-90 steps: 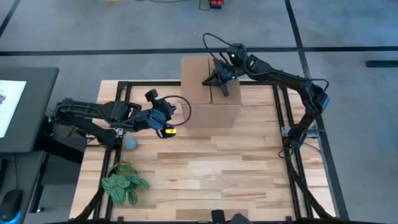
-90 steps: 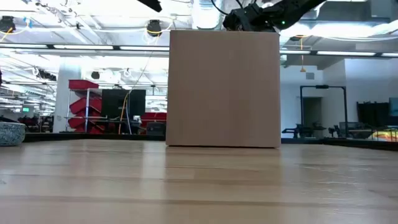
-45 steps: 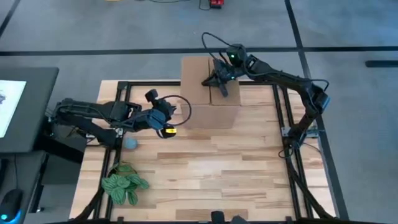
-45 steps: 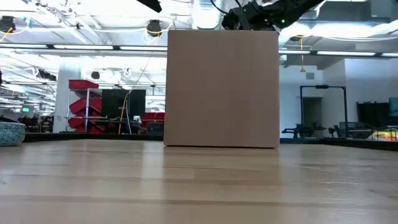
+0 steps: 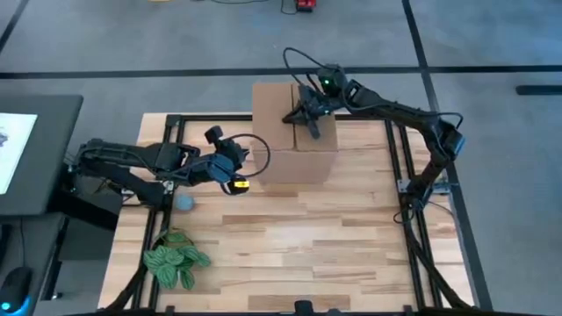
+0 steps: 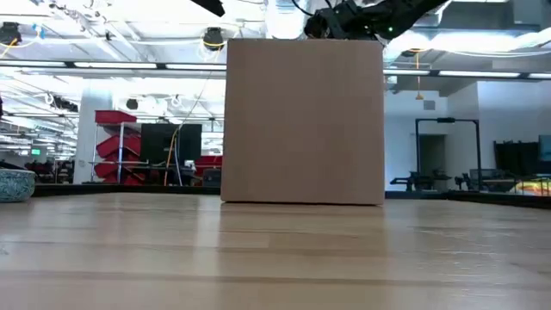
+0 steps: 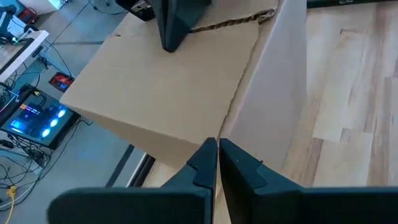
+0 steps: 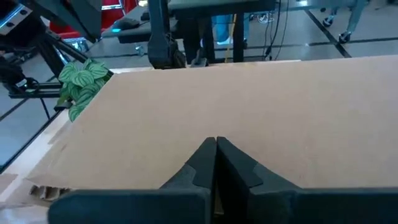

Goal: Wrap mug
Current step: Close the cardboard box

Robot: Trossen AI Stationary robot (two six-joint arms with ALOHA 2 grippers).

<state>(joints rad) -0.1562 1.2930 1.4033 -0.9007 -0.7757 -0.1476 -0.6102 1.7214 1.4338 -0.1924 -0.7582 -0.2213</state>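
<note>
**Both claws closed at a shut cardboard box**

At the near left corner of the wooden bench (image 5: 290, 237), seen from above, a green leafy plant (image 5: 175, 260) lies flat, and just beyond it sits a small blue-grey bowl (image 5: 184, 202). The low view catches the same bowl at the far left edge of the bench top.

Farther in, the left arm reaches across from the left side. The left claw (image 5: 237, 185), with an orange-yellow mark on it, sits just beside the left face of the cardboard box (image 5: 294, 132). In the left wrist view its fingers (image 7: 202, 163) are pressed together, tips meeting with nothing between them, and they point at the box's edge where a flap meets the side wall.

The box stands upright toward the far middle of the bench. In the low view it shows as a plain brown face filling the centre, its base flat on the wood. Its top flaps are folded down.

Farthest back, the right arm comes in from the right rear and bends over the box. The right claw (image 5: 309, 114) rests on the top flaps near the seam. The right wrist view shows its fingers (image 8: 205, 163) closed against each other, gripping nothing, low over the flat cardboard.

No mug shows in any view.
</note>
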